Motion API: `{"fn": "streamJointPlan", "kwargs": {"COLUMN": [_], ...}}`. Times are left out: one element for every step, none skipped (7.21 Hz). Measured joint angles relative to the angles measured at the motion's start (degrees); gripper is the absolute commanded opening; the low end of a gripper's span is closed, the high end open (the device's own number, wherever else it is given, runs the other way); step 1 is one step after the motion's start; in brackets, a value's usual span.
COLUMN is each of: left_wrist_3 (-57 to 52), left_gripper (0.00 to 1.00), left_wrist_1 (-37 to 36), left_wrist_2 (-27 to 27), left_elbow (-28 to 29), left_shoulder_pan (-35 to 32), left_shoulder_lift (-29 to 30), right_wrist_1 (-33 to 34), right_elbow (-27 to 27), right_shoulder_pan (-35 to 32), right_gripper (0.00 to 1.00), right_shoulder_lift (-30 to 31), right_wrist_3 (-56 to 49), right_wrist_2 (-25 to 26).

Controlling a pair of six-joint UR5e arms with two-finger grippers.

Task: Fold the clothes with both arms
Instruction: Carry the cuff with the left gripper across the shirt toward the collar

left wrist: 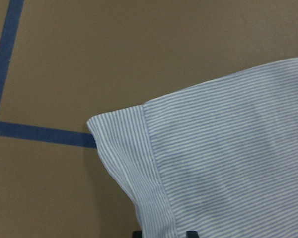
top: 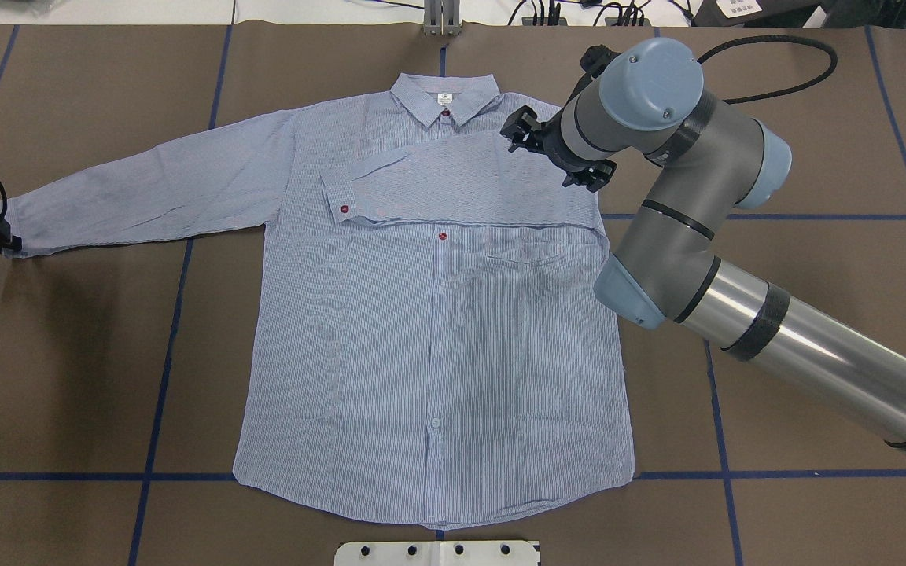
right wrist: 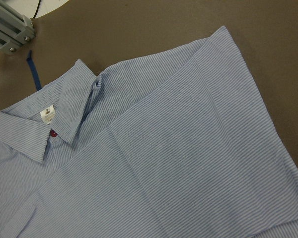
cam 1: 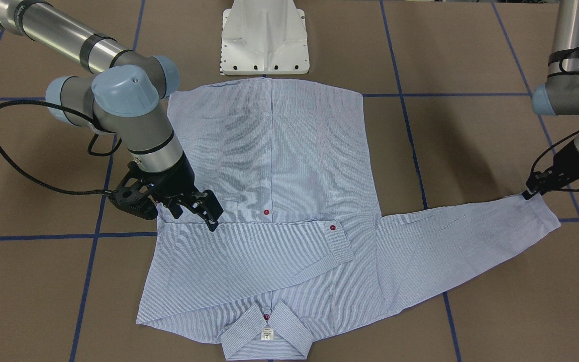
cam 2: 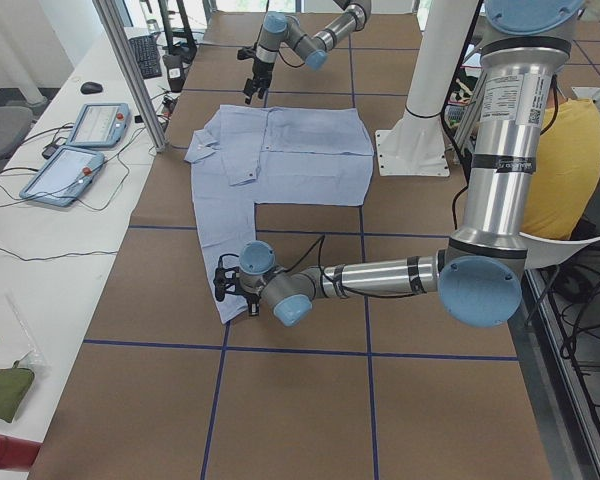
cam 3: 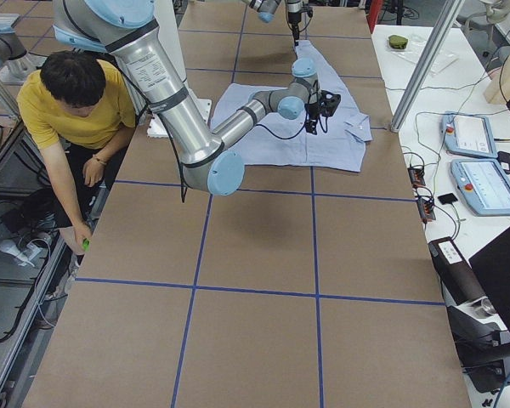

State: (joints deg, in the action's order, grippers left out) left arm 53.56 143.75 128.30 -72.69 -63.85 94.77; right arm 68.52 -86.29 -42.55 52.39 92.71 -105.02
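1. The shirt (top: pixel 437 338) lies flat and front up on the brown surface (top: pixel 68 354). Its collar (top: pixel 421 94) is on the far side from the robot and its hem is near the white base (cam 1: pixel 264 40).
2. The sleeve on the robot's right (top: pixel 453 181) is folded across the chest. It ends in a cuff with a red button (top: pixel 344 208) just below the collar.
3. The other sleeve (top: pixel 146 189) stretches straight out to the robot's left, flat on the surface.
4. My right arm (top: pixel 681 181) reaches over the shirt's left shoulder. The right jaws hang spread wide just above the folded sleeve near the shoulder seam and hold nothing. The right wrist view shows cloth, the collar and the white label (right wrist: pixel 48 114).
5. My left arm (cam 1: pixel 571 95) comes low to the end of the outstretched sleeve, with the left jaws at its cuff (left wrist: pixel 134 163).
6. In the left wrist view two dark fingertips (left wrist: pixel 191 233) just peek in at the bottom edge, with cuff cloth between them. I cannot tell whether they pinch it or only sit around it.
7. Blue tape lines (top: pixel 178 314) cross the surface, and one runs under the cuff's corner.
8. A person in a yellow top (cam 3: pixel 76 110) crouches beside the surface, behind the robot.
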Motion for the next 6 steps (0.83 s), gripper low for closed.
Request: {"fn": "streamJointPlan", "kwargs": {"left_wrist_3": [0.2,0.4,0.9,3.0,7.8,13.9], "left_gripper": [0.00,0.00,0.00,0.00,0.00,0.00], "left_wrist_1": [-0.4,-2.3,-5.9,-10.2,-14.6,-19.1], "left_wrist_2": [-0.1,-0.2,-0.3,-0.5,-1.9,-5.0], "left_elbow": [-4.1,-10.6,-15.3,-17.7,-18.7,-19.0], "left_shoulder_pan": [0.0,-0.1,-0.1,0.4,3.0,7.7], "left_shoulder_lift": [-0.6,-1.0,0.6,5.1,11.9,19.4], "right_wrist_1": [0.0,0.1,0.3,0.4,0.5,0.5], "right_elbow": [-0.1,-0.5,-1.2,-1.7,-2.3,-3.5], "right_shoulder_pan": [0.1,0.2,0.2,-0.1,-0.9,-2.6], "right_gripper": [1.00,1.00,1.00,1.00,1.00,1.00], "right_shoulder_lift": [-0.1,0.0,0.1,0.2,0.9,3.1], "right_wrist_3": [0.1,0.1,0.1,0.1,-0.1,-0.9], "right_wrist_2": [0.3,0.4,0.4,0.3,-0.1,-1.1]}}
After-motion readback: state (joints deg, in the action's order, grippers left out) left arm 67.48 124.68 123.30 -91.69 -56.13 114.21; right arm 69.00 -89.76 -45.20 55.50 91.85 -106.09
